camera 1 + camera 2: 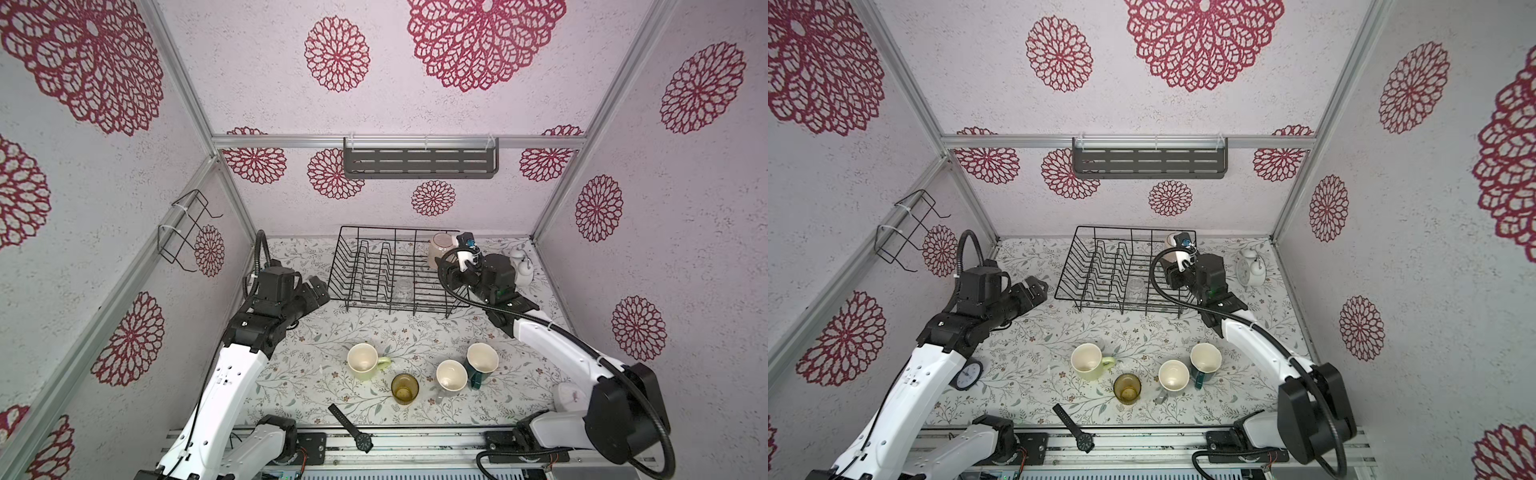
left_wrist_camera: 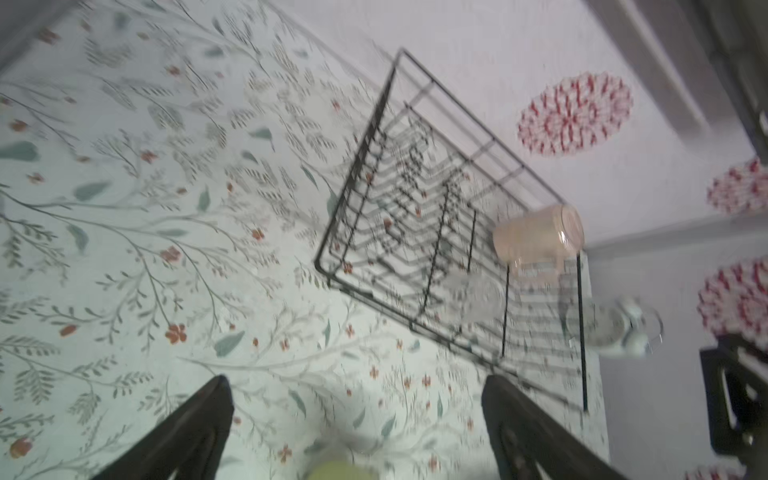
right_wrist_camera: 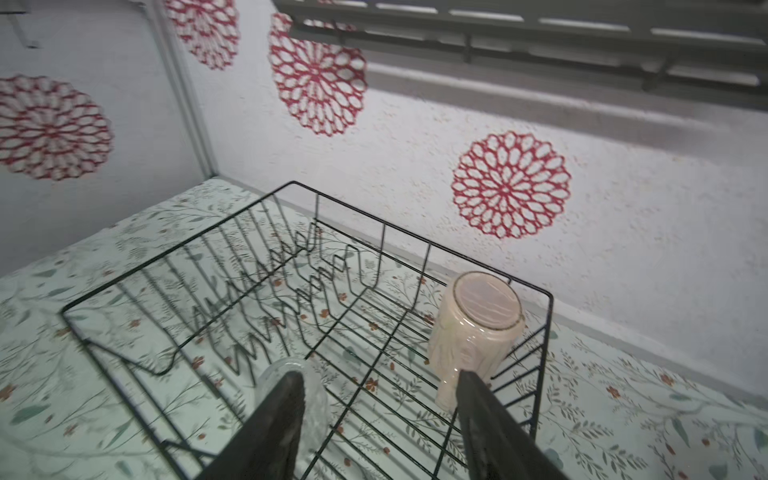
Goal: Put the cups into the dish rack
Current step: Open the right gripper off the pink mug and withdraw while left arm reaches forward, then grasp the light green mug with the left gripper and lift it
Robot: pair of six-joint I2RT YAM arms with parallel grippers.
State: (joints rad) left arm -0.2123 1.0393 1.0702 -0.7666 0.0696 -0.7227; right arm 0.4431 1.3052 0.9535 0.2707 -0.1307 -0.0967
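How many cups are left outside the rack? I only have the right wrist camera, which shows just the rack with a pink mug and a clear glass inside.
Observer: Four, all upright in front of the rack: a yellow-green mug, an amber glass, a grey mug and a dark teal mug.
Operator: And on the left side?
Observer: The left fingers are open and empty, beside the rack's left end.
Operator: Anything else lying around?
Observer: A wristwatch, in front of the amber glass.
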